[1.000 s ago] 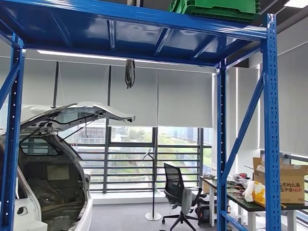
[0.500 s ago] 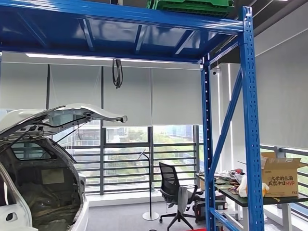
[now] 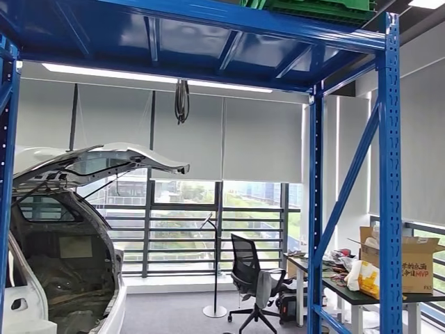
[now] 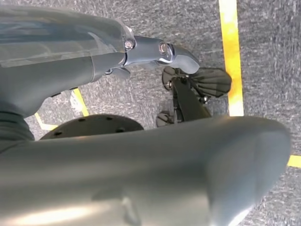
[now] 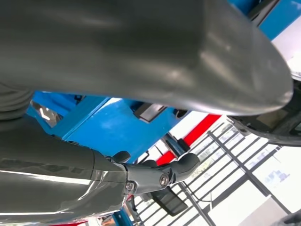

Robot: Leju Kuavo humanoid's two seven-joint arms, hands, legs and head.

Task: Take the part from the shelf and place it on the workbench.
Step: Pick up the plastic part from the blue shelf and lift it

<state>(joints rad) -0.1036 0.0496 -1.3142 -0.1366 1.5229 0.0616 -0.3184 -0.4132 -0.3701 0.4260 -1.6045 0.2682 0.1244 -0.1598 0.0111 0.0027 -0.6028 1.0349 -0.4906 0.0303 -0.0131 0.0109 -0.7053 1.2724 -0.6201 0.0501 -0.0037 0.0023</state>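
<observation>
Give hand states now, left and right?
Left hand: open, fingers extended, holding nothing.
Right hand: open, fingers extended, holding nothing.

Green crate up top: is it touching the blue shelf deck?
Touching. Head view shows the green crate sitting directly on the blue shelf top edge, no gap.

Left robot hand (image 4: pixel 106 70) glossy grey shell, dark fingers, silver screws, right robot hand (image 5: pixel 106 179) alike

blue steel shelf (image 3: pixel 389 174), upright posts w/ diagonal braces; green crate (image 3: pixel 315 8) on top deck.
</observation>
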